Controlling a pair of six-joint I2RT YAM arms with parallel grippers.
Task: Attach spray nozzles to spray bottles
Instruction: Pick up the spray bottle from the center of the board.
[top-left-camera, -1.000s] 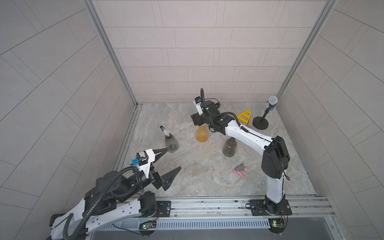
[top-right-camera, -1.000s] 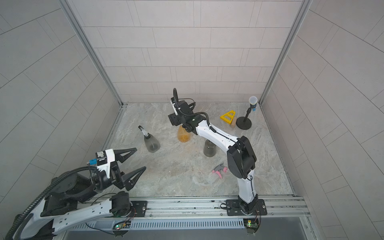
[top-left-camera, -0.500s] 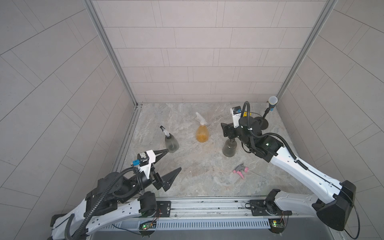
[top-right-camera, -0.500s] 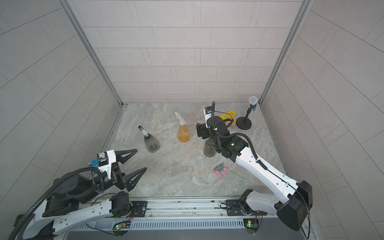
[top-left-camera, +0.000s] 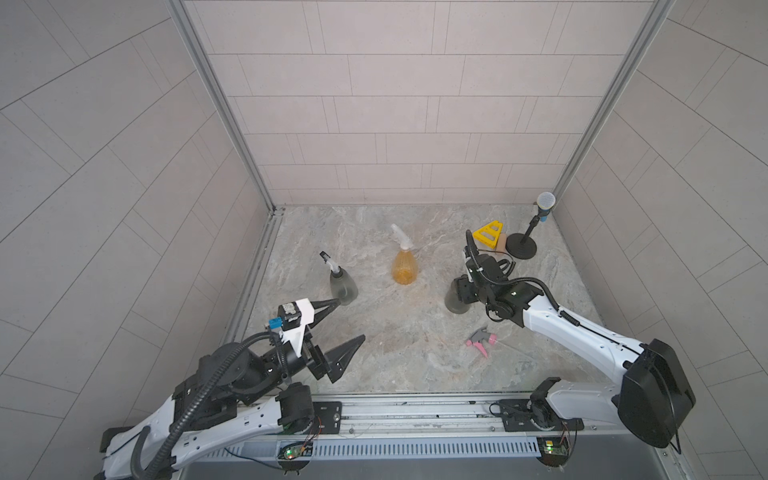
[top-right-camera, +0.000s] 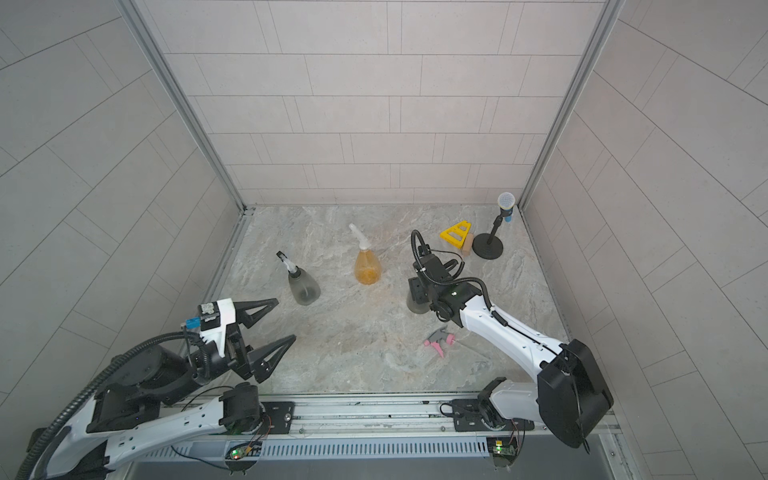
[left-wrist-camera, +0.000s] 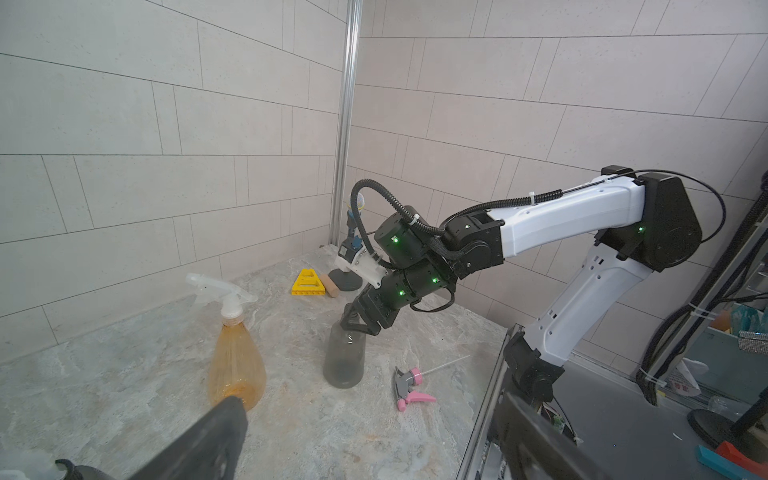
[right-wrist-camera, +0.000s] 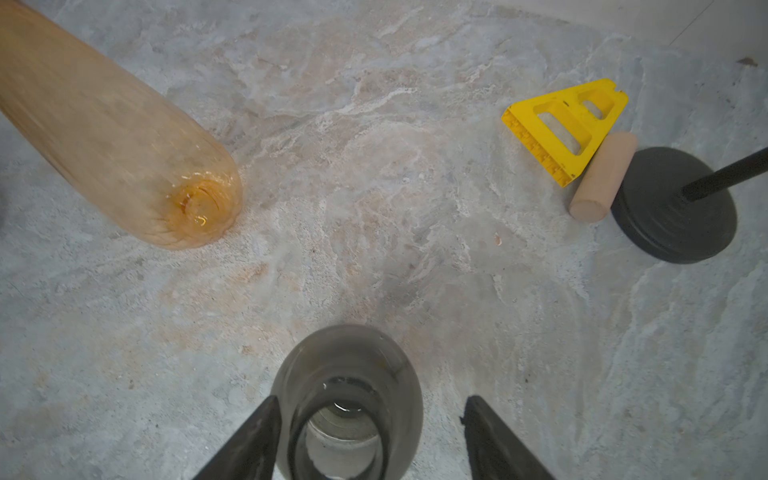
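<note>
Loosely, right fingers (right-wrist-camera: 249, 444) half-spread astride grey bottle (right-wrist-camera: 349, 357) neck, maybe touching.

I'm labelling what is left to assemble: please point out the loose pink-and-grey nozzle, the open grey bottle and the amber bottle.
pink-and-grey nozzle (top-left-camera: 481, 335): in a top view, on its grey head.
open grey bottle (left-wrist-camera: 344, 362): left wrist view, on its body.
amber bottle (top-left-camera: 404, 269): in a top view, on its belly.
</note>
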